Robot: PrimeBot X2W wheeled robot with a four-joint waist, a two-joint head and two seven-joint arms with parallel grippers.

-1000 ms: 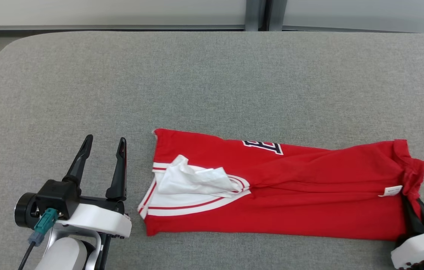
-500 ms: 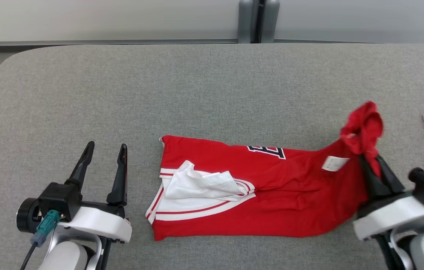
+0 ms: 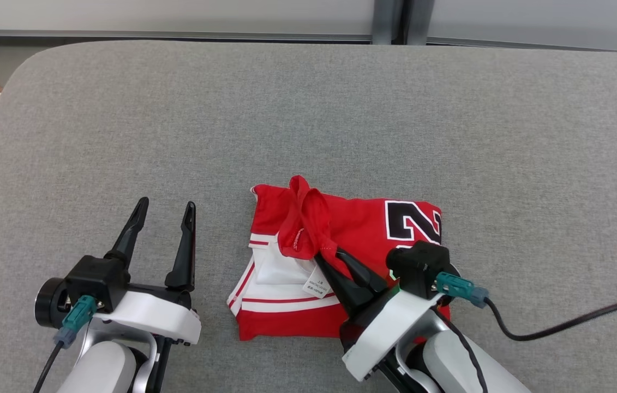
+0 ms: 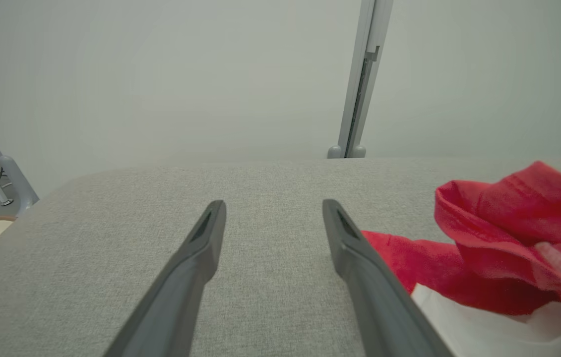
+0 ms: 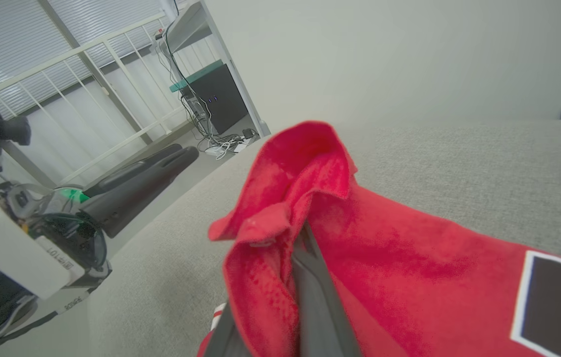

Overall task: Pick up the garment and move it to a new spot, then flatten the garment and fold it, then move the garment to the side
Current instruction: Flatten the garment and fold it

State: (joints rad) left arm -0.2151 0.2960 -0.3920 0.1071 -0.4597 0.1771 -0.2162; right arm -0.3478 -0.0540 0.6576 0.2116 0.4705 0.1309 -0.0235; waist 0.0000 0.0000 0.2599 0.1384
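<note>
One red garment lies on the grey padded table in the lower middle of the head view. It is doubled over into a compact block whose long axis runs left to right across the frame, only a little wider than it is deep. Its white-and-red striped trim faces the left of the frame, and a single black numeral with a white outline sits at the block's upper right corner. One small white tag shows near the block's middle, just beside the dark fingers. There are two grippers. The right gripper reaches in from the lower right, its fingers pressed together and pinching a bunched red flap of the cloth. The flap stands up above the block's upper left part (in the right wrist view it wraps around both finger sides). The left gripper sits at the lower left of the frame, just beside the trimmed end but apart from it. Its two fingers are spread wide with nothing between them, tips pointing toward the top of the frame. One black cable trails off to the right edge.
</note>
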